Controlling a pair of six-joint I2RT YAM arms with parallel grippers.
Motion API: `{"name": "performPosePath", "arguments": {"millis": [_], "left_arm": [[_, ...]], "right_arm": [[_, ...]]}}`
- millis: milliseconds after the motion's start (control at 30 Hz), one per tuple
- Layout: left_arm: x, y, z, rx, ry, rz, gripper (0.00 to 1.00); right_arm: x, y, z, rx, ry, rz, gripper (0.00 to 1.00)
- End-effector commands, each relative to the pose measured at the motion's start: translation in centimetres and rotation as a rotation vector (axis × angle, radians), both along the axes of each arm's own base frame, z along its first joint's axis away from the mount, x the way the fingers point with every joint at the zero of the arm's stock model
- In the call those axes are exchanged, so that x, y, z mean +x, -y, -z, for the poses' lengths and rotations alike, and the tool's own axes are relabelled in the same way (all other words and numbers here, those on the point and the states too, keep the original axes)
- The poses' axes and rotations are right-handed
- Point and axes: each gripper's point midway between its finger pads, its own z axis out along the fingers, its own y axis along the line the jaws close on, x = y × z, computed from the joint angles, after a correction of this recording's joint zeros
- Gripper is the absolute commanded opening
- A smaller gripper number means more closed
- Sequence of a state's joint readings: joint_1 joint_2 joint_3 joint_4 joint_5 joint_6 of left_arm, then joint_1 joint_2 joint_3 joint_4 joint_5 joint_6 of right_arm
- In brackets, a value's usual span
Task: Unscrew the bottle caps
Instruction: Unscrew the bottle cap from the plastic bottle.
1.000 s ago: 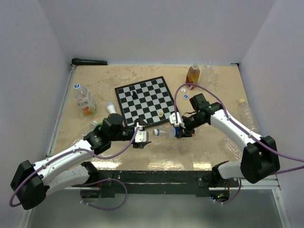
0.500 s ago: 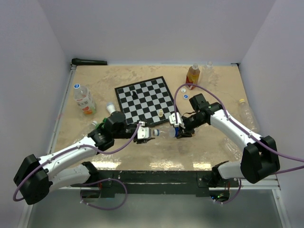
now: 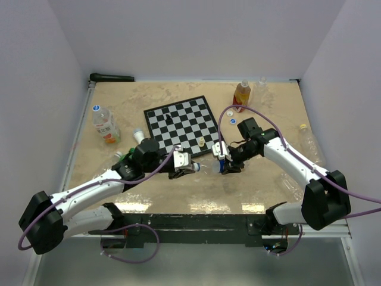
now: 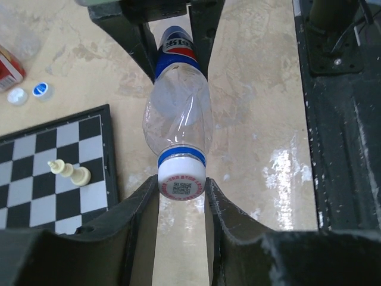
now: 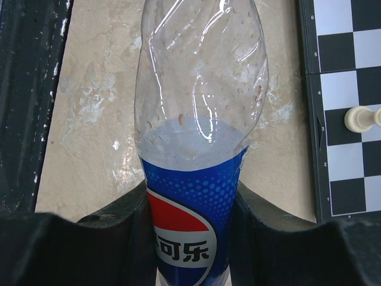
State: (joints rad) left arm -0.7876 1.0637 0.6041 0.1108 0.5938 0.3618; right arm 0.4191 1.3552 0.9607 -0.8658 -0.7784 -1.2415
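Pinching the white, blue-ringed cap (image 4: 181,180) between the fingertips of the left claw (image 4: 181,192), set narrow and touching both ribbed sides. Clamping the blue label of the bottle (image 4: 177,113) in the right claw (image 5: 191,205), straight ahead of the left claw, and holding it roughly level over the bench (image 4: 256,89).

Probably risking a slip: gripping the cap with only the very tips, so possibly skating over the ribs when twisting. Also risking the thin, dented body turning inside the right claw instead of the thread loosening, or the neck bending off-axis and jamming. Possibly dropping the freed cap toward the chessboard (image 4: 53,173) and its cream piece (image 4: 70,171), just left of the left claw.

Reaching the left arm (image 3: 89,190) low from the near-left corner toward the centre, wrist level and pointing right. Bending the right arm (image 3: 292,158) at the elbow and stretching its forearm leftward, facing the left claw nose to nose.
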Motion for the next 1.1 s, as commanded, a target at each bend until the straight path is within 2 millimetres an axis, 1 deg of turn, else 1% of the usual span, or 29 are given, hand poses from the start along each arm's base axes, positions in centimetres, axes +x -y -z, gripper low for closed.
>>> {"name": "performPosePath", "arguments": {"millis": [0,67,100,167,200,267,333,400,500,567,667,767,800,900,967,1033,1067], "left_arm": [[0.7,1.1,-4.5,-0.122,-0.130,-0.102,0.00],[1.4,0.6,-4.5,-0.126,-0.278,-0.226,0.00],[1.6,0.4,-4.6,-0.134,-0.379,-0.300,0.00],[2.8,-0.9,-3.5,-0.108,-0.574,-0.517,0.00],[3.0,-1.3,-3.4,-0.116,-0.672,-0.594,0.00],[2.2,-0.8,-3.1,-0.104,-0.797,-0.599,0.00],[1.8,-0.3,-3.2,-0.114,-0.866,-0.598,0.00],[2.0,-0.3,-3.7,-0.127,-0.860,-0.607,0.00],[3.6,-1.6,-4.1,-0.125,-0.766,-0.698,0.00],[4.2,-2.6,-4.2,-0.132,-0.710,-0.739,0.00],[4.4,-3.7,-3.8,-0.137,-0.647,-0.767,0.00],[4.2,-4.2,-2.8,-0.140,-0.622,-0.765,0.00],[4.1,-4.3,-2.2,-0.133,-0.623,-0.764,0.00],[4.3,-4.1,-1.7,-0.130,-0.617,-0.757,0.00],[4.9,-3.6,-1.6,-0.133,-0.607,-0.755,0.00],[5.6,-3.0,-2.0,-0.143,-0.592,-0.750,0.00],[6.1,-2.6,-2.4,-0.152,-0.580,-0.743,0.00]], "right_arm": [[0.4,-0.4,-0.5,0.013,0.012,-0.006,0.00],[0.4,-0.5,-0.6,0.014,0.011,-0.006,0.00],[0.4,-0.4,-0.5,0.013,0.010,-0.006,0.00],[0.4,-0.5,-0.4,0.013,0.005,-0.006,0.00],[0.3,-0.5,-0.4,0.012,0.003,-0.008,0.00],[0.4,-0.5,-0.3,0.009,0.000,-0.009,0.00],[0.3,-0.5,-0.2,0.008,-0.001,-0.011,0.00],[0.4,-0.5,-0.2,0.003,0.003,-0.008,0.00],[0.4,-0.5,-0.3,0.004,0.006,-0.005,0.00],[0.4,-0.4,-0.2,0.001,0.007,-0.004,0.00],[0.4,-0.6,-0.5,0.011,0.004,-0.006,0.00],[0.5,-0.9,-1.2,0.030,-0.009,0.003,0.00],[0.7,-1.0,-1.5,0.035,-0.010,0.015,0.00],[1.9,-0.5,-2.2,0.054,-0.018,0.082,0.00],[3.0,0.3,-2.7,0.072,-0.035,0.144,0.00],[4.5,1.9,-3.3,0.098,-0.049,0.226,0.00],[4.9,2.4,-3.5,0.106,-0.053,0.248,0.00]]}}
